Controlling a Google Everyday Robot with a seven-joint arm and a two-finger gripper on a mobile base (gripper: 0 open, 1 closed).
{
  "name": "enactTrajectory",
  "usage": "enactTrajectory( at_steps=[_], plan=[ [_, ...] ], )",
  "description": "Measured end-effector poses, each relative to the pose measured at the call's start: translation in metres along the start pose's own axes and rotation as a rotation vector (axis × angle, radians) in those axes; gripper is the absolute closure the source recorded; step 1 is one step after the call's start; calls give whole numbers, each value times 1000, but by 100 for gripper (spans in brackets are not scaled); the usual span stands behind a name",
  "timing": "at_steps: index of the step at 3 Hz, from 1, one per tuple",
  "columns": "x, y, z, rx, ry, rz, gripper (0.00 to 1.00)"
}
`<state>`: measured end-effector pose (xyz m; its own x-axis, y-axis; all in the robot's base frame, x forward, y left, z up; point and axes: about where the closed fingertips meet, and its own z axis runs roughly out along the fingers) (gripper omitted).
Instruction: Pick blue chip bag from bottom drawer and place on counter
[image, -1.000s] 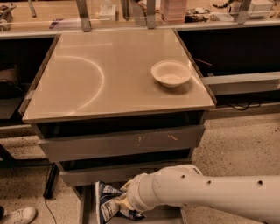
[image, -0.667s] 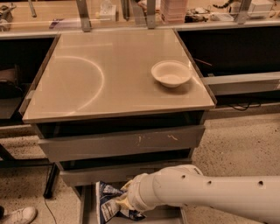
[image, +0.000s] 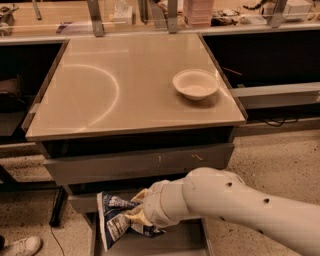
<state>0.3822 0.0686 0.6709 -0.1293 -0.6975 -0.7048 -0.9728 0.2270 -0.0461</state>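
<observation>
Claw (image: 134, 214) on blue chip bag (image: 114, 226), higher

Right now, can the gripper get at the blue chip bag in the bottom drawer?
Probably yes: the gripper is on the blue chip bag, seemingly clamping it, and the bottom drawer stands open with nothing over the bag.

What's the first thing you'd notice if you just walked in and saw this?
The big white robot arm reaches in from the lower right, its gripper clamped on the blue chip bag at the open bottom drawer. Next comes the white bowl, sitting near the right edge of the shiny counter.
</observation>
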Motion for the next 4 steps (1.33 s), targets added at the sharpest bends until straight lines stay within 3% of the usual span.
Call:
enactTrajectory(
  at_steps=[1,2,4],
  plan=[
    [-34,-6,-31,14,-13,-64,100],
    [-75,-16,-62,65,-6,-159,100],
    [-95,-20,-74,108,-7,-192,100]
  ],
)
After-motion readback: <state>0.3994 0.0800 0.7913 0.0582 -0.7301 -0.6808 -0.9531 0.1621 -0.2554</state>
